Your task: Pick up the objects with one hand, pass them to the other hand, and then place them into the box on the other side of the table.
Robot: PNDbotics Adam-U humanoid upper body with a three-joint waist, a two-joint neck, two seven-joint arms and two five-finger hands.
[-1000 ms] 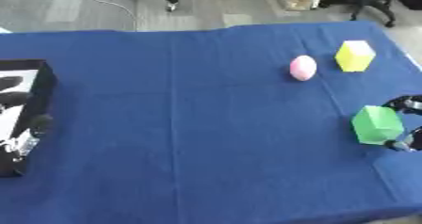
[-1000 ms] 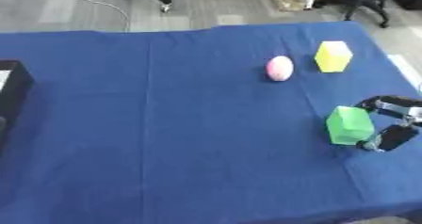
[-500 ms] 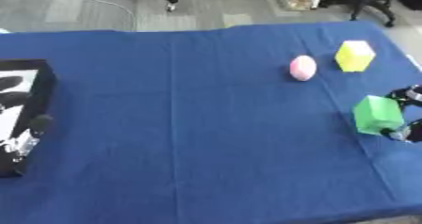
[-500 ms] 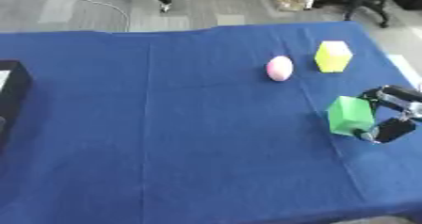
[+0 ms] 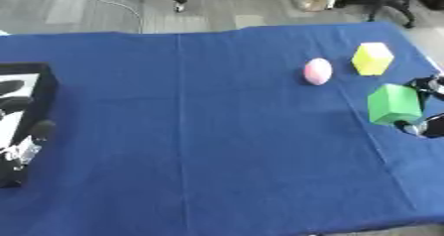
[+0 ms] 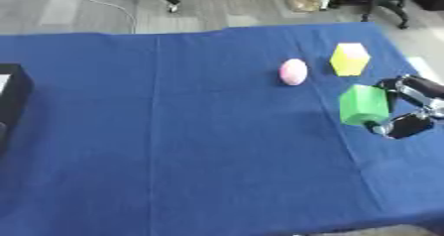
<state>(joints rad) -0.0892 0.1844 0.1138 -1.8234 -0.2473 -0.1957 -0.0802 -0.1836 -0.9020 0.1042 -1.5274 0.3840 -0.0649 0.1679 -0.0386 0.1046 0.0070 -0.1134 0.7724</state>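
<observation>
Three objects are on or over the blue table cloth (image 5: 217, 131), all far to the right of the black box (image 5: 22, 116): a green block (image 6: 363, 104), a yellow block (image 6: 350, 59) behind it, and a pink egg-shaped thing (image 6: 293, 72) between the yellow block and the box side. The right hand (image 6: 406, 112) is at the green block, fingers curled round its right side and its near corner, so it holds the block. The block is already off the cloth.

For this step, I judge the hand should keep the block level and bring it toward the middle of the table, between the block's place and the box, where the other hand can meet it. The block has flat faces, so the right hand does well to leave one face free for the receiving hand. The pink thing is near the path toward the box, so the block should pass above it.

The left hand shows only in the left eye view, at the box.

The box stands at the left edge. Inside it I see only white, behind the dark shapes of the left hand.
</observation>
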